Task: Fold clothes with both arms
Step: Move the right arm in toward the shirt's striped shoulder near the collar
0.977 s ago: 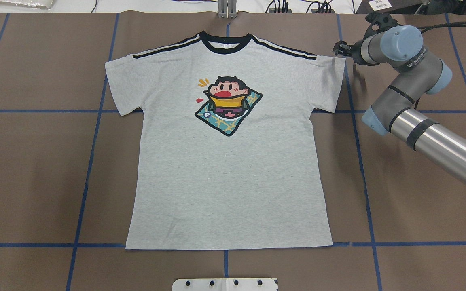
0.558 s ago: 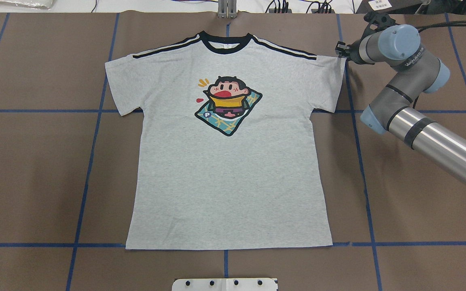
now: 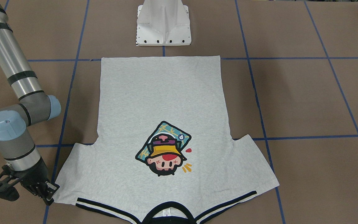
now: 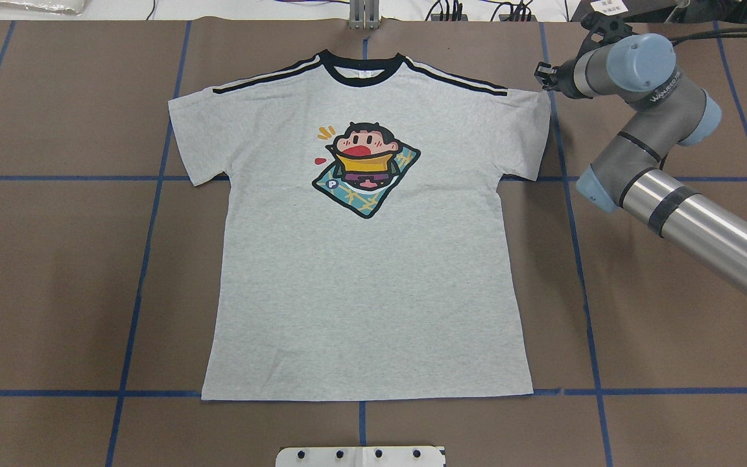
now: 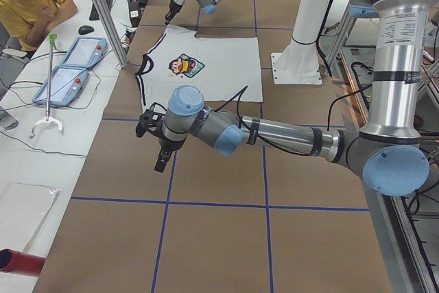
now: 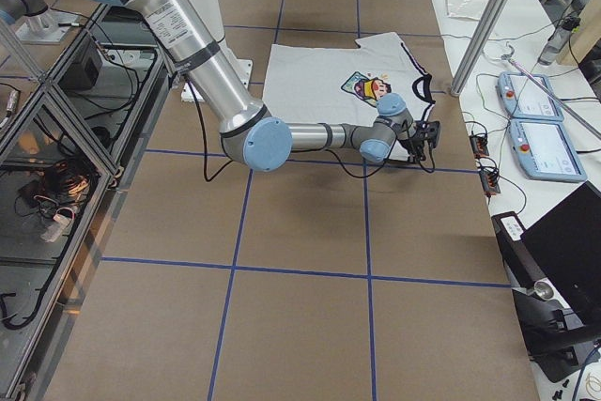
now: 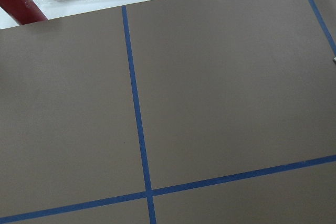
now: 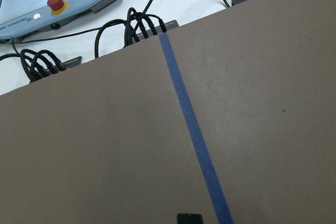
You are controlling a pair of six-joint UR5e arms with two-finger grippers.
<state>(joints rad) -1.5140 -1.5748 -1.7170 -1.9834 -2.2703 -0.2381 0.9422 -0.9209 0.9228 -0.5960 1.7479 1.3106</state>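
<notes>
1. Front-facing view: the light heather-grey T-shirt with black collar and cartoon print [image 3: 160, 93] lies flat, print up, on the brown paper-covered table with blue tape lines [image 3: 306, 99]. Its hem is toward the white metal pedestal [image 3: 163, 28]. The right arm's black two-finger gripper [image 3: 51, 192] sits at a sleeve's outer corner. I cannot tell whether its fingers are apart or pinched.
2. Overhead: a shallow pinch at that corner could let the sleeve slip out on lifting.
3. Left side view: the left arm's black gripper [image 5: 160, 158] hangs over bare table, well apart from the shirt, its state unclear. A one-sided pull would likely skew the shirt.
4. Right side view: nothing further.
5. Left wrist: paper, tape, a red cylinder and a clear plastic packet.
6. Right wrist: paper, tape and black cables [image 8: 142, 24], but no cloth. The grasp may miss.
</notes>
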